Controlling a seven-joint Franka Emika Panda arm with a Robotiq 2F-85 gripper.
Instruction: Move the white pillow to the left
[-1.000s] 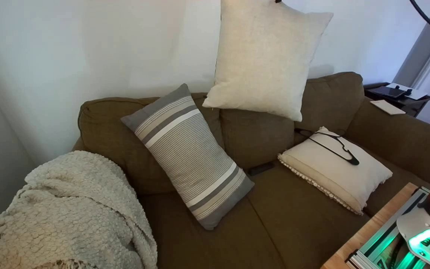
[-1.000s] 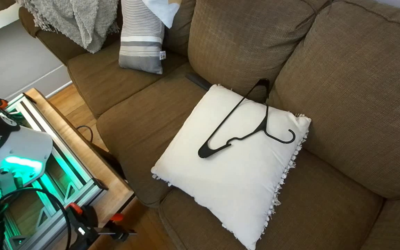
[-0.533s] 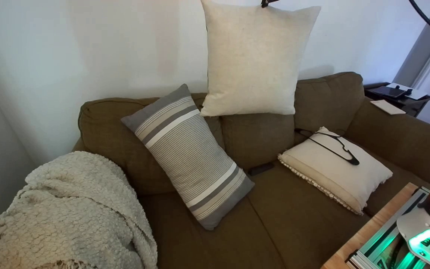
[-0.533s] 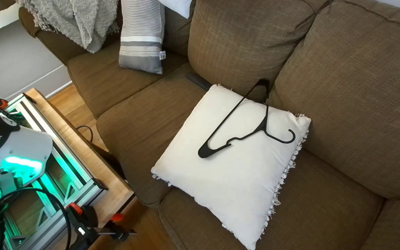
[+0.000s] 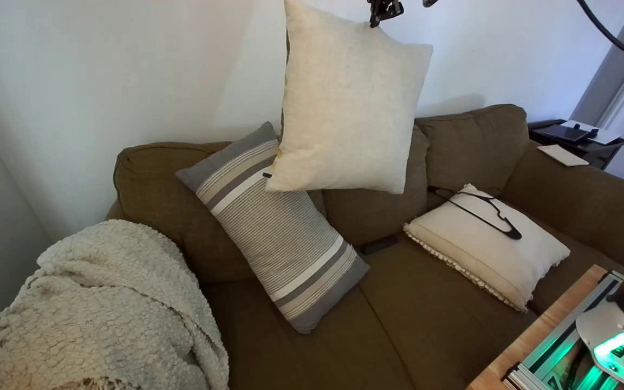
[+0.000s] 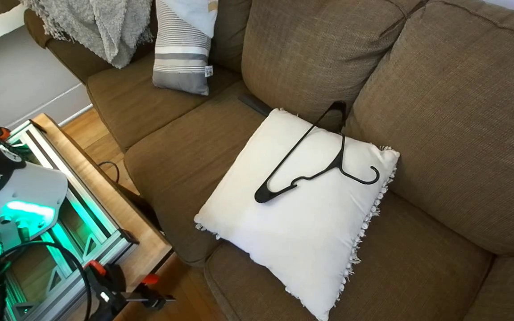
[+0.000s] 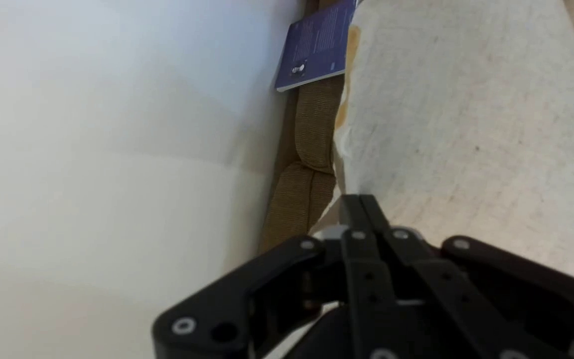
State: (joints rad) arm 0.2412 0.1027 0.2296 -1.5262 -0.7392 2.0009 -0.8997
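Observation:
The white pillow (image 5: 350, 108), large, plain and cream-white, hangs in the air from my gripper (image 5: 374, 23) in front of the wall. The fingers are shut on the middle of its top edge. Its lower left corner overlaps the grey striped pillow (image 5: 277, 227) in this view; I cannot tell whether they touch. A part of the white pillow (image 6: 194, 13) with a tan patch shows at the top of an exterior view. In the wrist view the gripper (image 7: 358, 197) has its fingertips together at the edge of the white pillow (image 7: 471, 124).
The brown sofa (image 5: 344, 336) is below. A tasselled off-white pillow (image 5: 485, 244) carries a black hanger (image 6: 301, 180). A fluffy blanket (image 5: 117, 309) covers the left end. A dark remote-like object (image 5: 379, 245) lies on the seat. The robot's base stands on a wooden table (image 6: 109, 196).
In an exterior view, the white pillow has moved left and down, swinging a little, and more of the gripper shows above it. The other pillows and the blanket have not moved.

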